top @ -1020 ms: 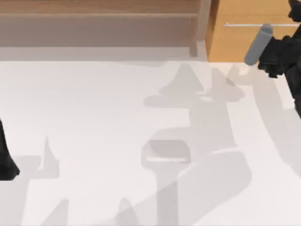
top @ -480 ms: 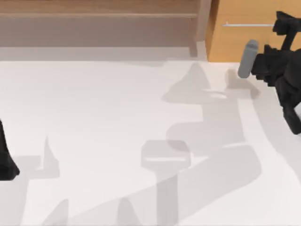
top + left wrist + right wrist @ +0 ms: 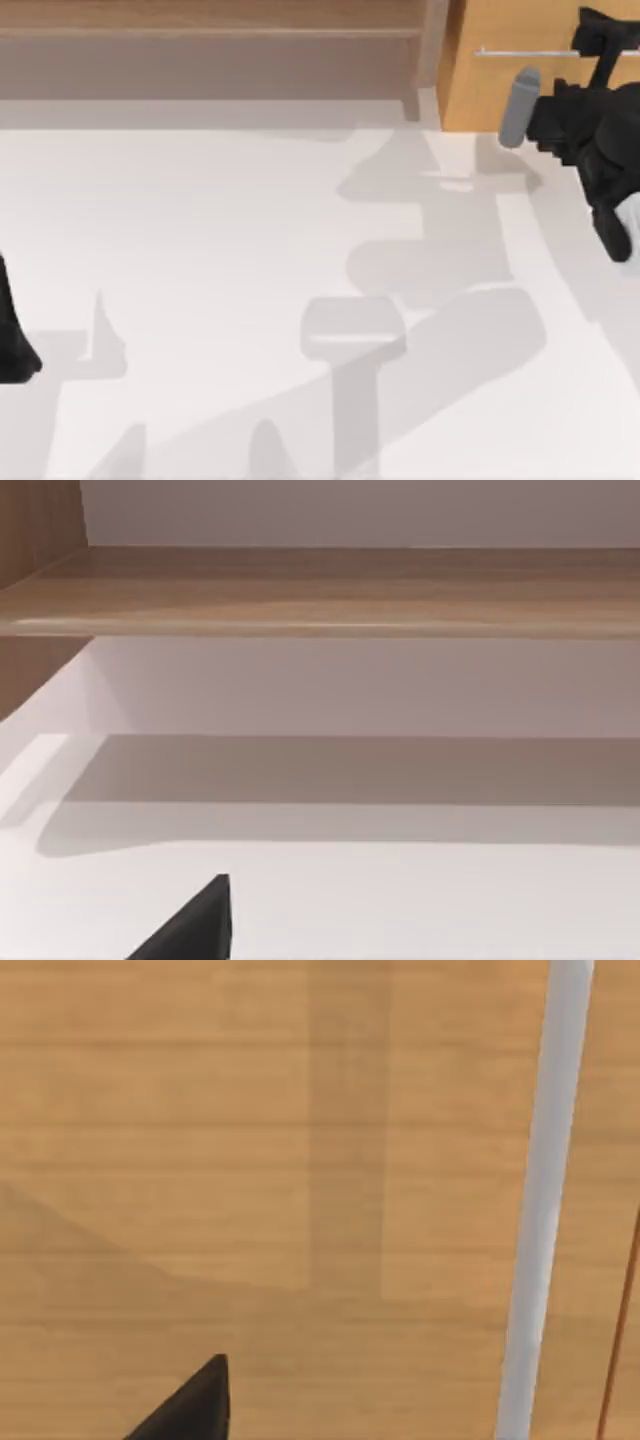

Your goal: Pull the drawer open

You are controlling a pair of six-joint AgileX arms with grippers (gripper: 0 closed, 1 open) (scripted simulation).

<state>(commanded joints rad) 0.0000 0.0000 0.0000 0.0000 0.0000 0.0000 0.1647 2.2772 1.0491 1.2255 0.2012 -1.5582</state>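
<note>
The drawer [image 3: 520, 90] is the light orange-tan panel at the top view's back right, closed against the cabinet, with a thin silver bar handle [image 3: 525, 51] across it. My right gripper [image 3: 598, 45] is open and hovers at the handle's right end, its wrist and grey link [image 3: 518, 106] just in front of the panel. In the right wrist view the panel [image 3: 250, 1160] is very close, the handle [image 3: 545, 1200] runs past to one side, and one black fingertip [image 3: 195, 1408] shows. My left gripper [image 3: 14, 345] is parked at the table's left edge.
A darker brown wooden shelf unit [image 3: 210, 50] runs along the back left, seen close in the left wrist view as the shelf unit [image 3: 330, 590]. The white table [image 3: 200, 250] carries only arm shadows.
My right arm has swung left and toward the cabinet. Its gripper has come in over the handle's right end. The drawer and the left arm have not moved.
</note>
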